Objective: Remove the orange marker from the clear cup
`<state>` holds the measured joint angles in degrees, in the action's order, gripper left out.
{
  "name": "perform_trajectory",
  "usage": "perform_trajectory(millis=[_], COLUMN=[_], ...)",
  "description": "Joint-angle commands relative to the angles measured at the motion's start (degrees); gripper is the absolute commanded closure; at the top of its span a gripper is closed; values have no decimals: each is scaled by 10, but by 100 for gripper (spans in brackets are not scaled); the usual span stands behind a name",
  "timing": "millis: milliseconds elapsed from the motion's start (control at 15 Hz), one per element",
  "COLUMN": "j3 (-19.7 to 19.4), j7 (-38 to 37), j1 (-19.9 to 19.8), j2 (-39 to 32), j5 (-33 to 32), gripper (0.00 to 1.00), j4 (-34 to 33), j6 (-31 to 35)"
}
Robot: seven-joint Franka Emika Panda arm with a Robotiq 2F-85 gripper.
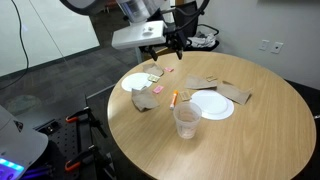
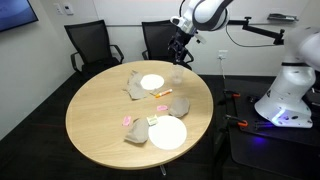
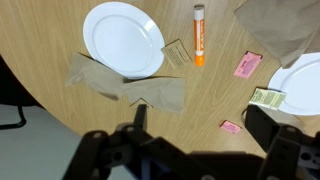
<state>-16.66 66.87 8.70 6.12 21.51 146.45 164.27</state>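
Observation:
The orange marker (image 3: 199, 35) lies flat on the wooden table between two white plates; it shows in both exterior views (image 1: 173, 98) (image 2: 160, 93). The clear cup (image 1: 186, 120) stands upright and empty near the table edge, apart from the marker. It is out of the wrist view. My gripper (image 3: 200, 125) is open and empty. It hangs well above the table (image 1: 168, 48) (image 2: 179, 55), away from both the marker and the cup.
Two white plates (image 3: 122, 38) (image 3: 303, 82) lie on the round table (image 1: 250, 140). Brown paper napkins (image 3: 150, 92) and small pink scraps (image 3: 246, 65) are scattered around them. Black office chairs (image 2: 90, 45) stand around the table.

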Motion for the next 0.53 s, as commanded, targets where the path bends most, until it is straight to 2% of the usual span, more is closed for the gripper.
perform_trajectory(millis=[0, 67, 133, 467], j3=[9, 10, 1, 2], j7=[-42, -45, -23, -23], j1=[-11, -10, 0, 0], j2=[42, 47, 16, 15], j5=[-39, -43, -24, -24], gripper=[0, 0, 0, 0], j4=[19, 21, 4, 5], j6=[-13, -13, -1, -1])
